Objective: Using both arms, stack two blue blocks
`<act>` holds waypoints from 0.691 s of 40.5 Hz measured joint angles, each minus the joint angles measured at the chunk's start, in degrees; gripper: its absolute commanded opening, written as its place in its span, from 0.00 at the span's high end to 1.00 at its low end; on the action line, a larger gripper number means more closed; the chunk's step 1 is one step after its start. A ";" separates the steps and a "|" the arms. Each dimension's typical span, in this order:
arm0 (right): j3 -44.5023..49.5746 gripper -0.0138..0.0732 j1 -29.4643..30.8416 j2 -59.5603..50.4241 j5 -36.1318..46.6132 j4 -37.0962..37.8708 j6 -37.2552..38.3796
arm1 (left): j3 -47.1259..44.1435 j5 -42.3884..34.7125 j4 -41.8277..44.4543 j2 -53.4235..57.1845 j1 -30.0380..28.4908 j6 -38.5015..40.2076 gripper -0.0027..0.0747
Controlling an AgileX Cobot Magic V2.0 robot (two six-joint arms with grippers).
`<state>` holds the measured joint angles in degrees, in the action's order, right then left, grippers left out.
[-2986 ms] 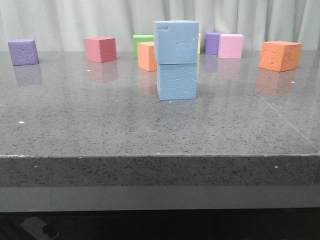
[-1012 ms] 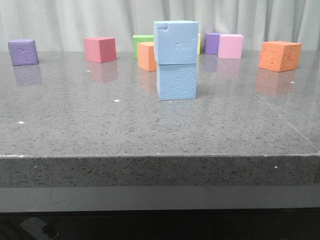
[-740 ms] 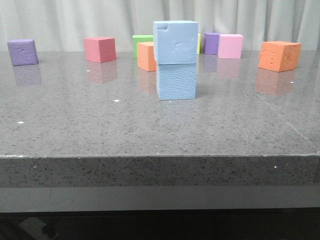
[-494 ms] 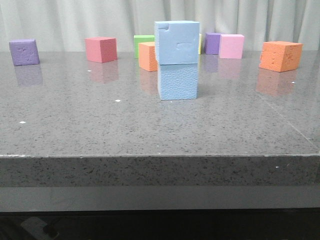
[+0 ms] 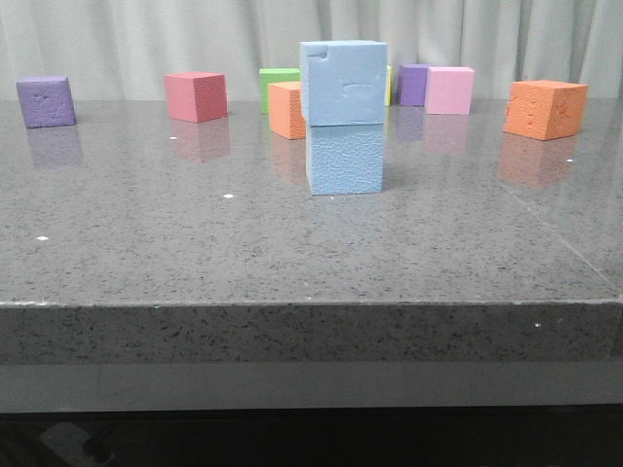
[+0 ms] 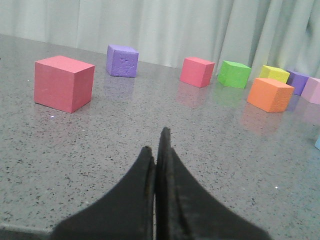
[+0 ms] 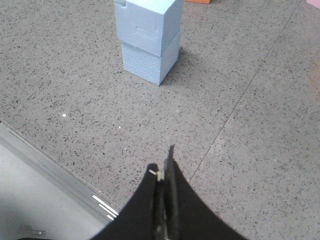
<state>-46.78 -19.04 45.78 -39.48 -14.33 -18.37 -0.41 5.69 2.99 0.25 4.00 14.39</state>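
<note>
- Squarely mid-table, the dented blue block (image 5: 343,83) sits on top of the textured blue block (image 5: 345,159), edges nearly flush.
- Just behind the stack stands an orange cube (image 5: 286,109), with a green cube (image 5: 276,82) farther back.
- Well apart, the left gripper (image 6: 156,150) has its fingers pressed together, holding nothing.
- Likewise the right gripper (image 7: 165,170), jaws closed and empty, near the grey stone table (image 5: 195,253) edge.

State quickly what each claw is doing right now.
Left claw: closed, holding nothing.
Right claw: closed, holding nothing.
</note>
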 measured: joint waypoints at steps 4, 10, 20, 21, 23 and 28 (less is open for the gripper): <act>0.00 0.98 0.00 0.00 0.00 0.00 0.00 | 0.00 -0.09 0.00 0.00 0.00 -0.53 0.99; 0.00 0.98 0.00 0.00 0.00 0.00 0.00 | 0.00 -1.93 -0.67 0.00 0.00 -7.15 0.99; 0.00 0.98 0.00 0.00 0.00 0.00 0.00 | 0.00 -3.27 -4.59 0.00 0.00 -13.06 0.99; 0.00 0.98 0.00 0.00 0.00 0.00 0.00 | 0.00 -3.27 -4.60 0.00 0.00 -13.09 0.99; 0.00 0.98 0.00 0.00 0.00 0.00 0.00 | 0.00 -3.27 -4.66 0.00 0.00 -13.18 0.99; 0.00 0.98 0.00 0.00 0.00 0.00 0.00 | 0.00 -3.27 -4.73 0.00 0.00 -13.32 0.99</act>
<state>-46.78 -19.04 45.78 -39.48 -14.33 -18.37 -0.41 2.42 -1.74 0.25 4.00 1.08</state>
